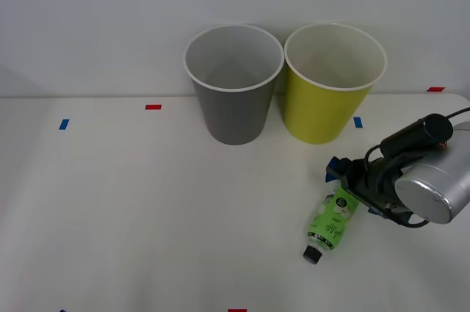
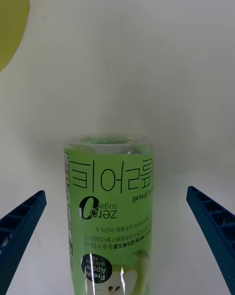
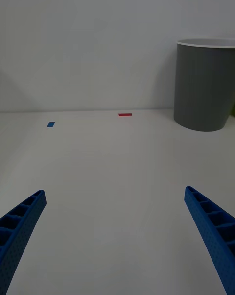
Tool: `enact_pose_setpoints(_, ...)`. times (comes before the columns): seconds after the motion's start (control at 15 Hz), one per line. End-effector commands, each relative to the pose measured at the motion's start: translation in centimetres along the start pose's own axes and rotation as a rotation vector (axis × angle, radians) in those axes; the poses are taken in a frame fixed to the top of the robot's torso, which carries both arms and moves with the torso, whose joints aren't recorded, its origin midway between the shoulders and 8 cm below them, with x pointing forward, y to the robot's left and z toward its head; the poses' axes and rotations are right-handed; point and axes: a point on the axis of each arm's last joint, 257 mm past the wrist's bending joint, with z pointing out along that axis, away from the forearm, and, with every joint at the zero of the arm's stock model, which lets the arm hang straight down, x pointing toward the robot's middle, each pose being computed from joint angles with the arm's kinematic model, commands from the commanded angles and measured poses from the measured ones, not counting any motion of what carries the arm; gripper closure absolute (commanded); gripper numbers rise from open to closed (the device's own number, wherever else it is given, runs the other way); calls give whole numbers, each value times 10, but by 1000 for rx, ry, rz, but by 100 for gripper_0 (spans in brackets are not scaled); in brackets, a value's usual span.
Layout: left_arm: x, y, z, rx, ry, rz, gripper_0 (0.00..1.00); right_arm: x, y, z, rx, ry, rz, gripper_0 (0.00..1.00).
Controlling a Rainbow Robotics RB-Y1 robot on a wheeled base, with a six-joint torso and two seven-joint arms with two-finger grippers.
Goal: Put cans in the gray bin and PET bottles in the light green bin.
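there, the right gripper sits spread wide around the lying pet bottle, just before the light green bin.

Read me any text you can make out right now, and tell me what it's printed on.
All of it is on the green label of the PET bottle, lying on the table between the open right pincer fingers; it appears upside down in the right wrist view:
"zero sugar"
"(0 kcal)"
"Fresh Apple" on the dark round badge
Large Korean lettering, not confidently readable.
Small print: too small.
The bins carry no text.

Silver right arm w/ black cable, blue ribbed fingers
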Motion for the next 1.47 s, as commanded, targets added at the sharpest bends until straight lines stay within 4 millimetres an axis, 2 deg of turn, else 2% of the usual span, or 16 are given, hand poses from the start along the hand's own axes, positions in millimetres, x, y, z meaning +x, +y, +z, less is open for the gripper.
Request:
enact_pose_setpoints(0.07, 0, 0, 0, 0, 0, 0, 3, -1, -3, 10, 17, 7, 0, 0)
enact_pose_setpoints(0.47, 0, 0, 0, 0, 0, 0, 2, 5, -11, 13, 40, 17, 0, 0)
enact_pose_setpoints(1.2, 0, 0, 0, 0, 0, 0, 2, 10, -3, 23, -7, 35, 2, 0)
enact_pose_setpoints(1.27, 0, 0, 0, 0, 0, 0, 2, 8, -2, 22, -9, 27, -5, 66)
enact_pose_setpoints(1.33, 0, 0, 0, 0, 0, 0, 3, 5, -3, 21, -7, 16, -10, 100)
enact_pose_setpoints(1.47, 0, 0, 0, 0, 0, 0, 2, 5, -2, 20, -8, 14, -22, 100)
